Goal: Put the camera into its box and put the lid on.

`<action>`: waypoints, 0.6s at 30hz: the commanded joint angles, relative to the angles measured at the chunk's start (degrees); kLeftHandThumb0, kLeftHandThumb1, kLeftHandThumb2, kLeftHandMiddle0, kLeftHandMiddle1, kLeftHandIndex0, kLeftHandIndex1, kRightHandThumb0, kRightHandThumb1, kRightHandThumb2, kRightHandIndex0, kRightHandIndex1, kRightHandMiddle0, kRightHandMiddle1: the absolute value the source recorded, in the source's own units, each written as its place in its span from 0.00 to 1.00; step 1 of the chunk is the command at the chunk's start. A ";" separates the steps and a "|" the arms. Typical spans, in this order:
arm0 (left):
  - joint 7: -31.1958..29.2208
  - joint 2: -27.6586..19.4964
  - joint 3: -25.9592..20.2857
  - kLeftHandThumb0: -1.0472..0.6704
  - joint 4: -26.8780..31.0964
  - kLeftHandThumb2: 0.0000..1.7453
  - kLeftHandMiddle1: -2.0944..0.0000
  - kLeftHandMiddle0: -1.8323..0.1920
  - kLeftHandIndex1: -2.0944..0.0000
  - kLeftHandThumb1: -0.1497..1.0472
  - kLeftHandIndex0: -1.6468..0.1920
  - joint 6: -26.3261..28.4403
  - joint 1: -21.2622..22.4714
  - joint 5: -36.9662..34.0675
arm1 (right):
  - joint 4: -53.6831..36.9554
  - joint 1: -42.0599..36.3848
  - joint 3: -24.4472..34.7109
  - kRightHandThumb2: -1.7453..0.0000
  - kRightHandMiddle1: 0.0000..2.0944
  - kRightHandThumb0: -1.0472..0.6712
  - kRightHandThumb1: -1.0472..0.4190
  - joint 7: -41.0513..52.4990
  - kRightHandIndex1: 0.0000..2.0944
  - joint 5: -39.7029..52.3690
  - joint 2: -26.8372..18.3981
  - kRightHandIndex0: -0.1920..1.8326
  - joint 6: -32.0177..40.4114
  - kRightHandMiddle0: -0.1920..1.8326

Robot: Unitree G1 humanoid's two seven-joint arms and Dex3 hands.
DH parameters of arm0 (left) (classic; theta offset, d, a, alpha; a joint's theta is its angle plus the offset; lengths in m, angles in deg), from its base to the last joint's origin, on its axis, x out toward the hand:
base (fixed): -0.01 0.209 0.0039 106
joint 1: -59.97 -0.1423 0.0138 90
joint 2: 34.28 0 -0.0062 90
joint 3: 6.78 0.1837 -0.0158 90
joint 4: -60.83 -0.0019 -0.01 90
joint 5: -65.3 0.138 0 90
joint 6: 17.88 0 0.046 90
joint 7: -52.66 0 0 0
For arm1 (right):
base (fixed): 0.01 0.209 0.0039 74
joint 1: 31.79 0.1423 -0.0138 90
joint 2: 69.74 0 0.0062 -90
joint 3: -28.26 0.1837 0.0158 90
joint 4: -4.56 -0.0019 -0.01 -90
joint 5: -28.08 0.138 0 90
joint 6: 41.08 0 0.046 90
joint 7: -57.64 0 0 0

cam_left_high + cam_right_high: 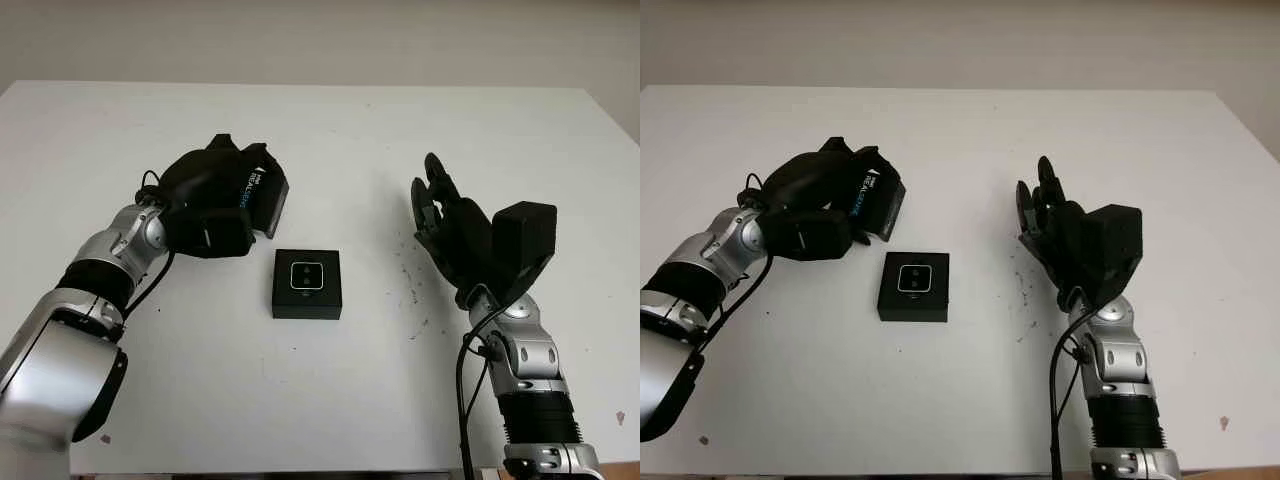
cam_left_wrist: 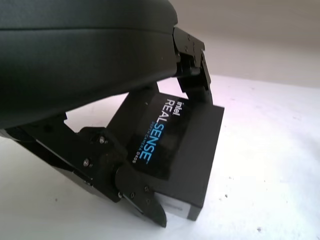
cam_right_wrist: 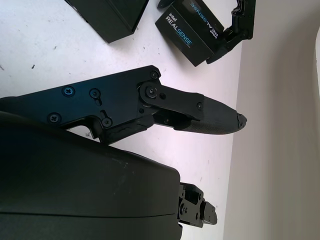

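The black box [image 1: 307, 298] sits open-topped at the table's middle, with the small camera [image 1: 306, 276] lying inside it. My left hand [image 1: 232, 195] is up and to the left of the box, shut on the black lid [image 1: 264, 196] printed "Intel RealSense" [image 2: 161, 131]. The lid is tilted, its printed face turned toward the box. Fingers [image 2: 135, 192] clamp it from both sides. My right hand [image 1: 447, 218] hovers open to the right of the box, apart from it, palm facing left. Lid [image 3: 192, 29] and box [image 3: 112, 15] also appear in the right wrist view.
The white table [image 1: 330, 130] stretches wide behind and in front of the box. Small dark specks [image 1: 410, 280] mark the surface between the box and the right hand. Cables [image 1: 465, 380] run along the right forearm.
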 commanded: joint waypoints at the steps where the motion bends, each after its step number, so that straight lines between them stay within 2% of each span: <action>1: -3.74 -0.11 -2.69 0.53 3.46 0.05 0.29 0.73 0.48 1.00 0.76 2.57 -1.02 -3.57 | -0.91 -0.24 -0.09 0.65 0.03 0.25 0.00 -0.09 0.03 0.04 0.29 0.02 -0.74 0.03; 3: -8.19 -0.19 -4.63 0.54 7.83 0.05 0.24 0.73 0.45 1.00 0.76 5.88 -1.74 -6.99 | -0.73 -0.34 -0.18 0.66 0.03 0.25 0.00 -0.39 0.03 -0.18 0.47 0.03 -1.04 0.03; 6: -13.52 -0.54 -6.84 0.53 15.82 0.04 0.22 0.74 0.40 1.00 0.77 11.99 -3.02 -10.54 | -0.46 -0.38 -0.39 0.67 0.03 0.24 0.00 -0.63 0.03 -0.42 0.69 0.03 -1.37 0.04; 13: -25.51 -1.54 -8.89 0.51 38.62 0.03 0.23 0.72 0.34 0.98 0.77 33.77 -6.37 -13.47 | -1.27 -1.28 -2.79 0.67 0.03 0.23 0.00 -1.43 0.03 -3.24 1.00 0.03 -3.29 0.03; 18: -32.09 -2.25 -9.05 0.48 48.48 0.03 0.24 0.70 0.33 0.98 0.78 44.85 -8.28 -15.02 | -1.89 -1.61 -4.09 0.66 0.03 0.23 0.00 -0.97 0.03 -4.13 1.09 0.03 -3.06 0.03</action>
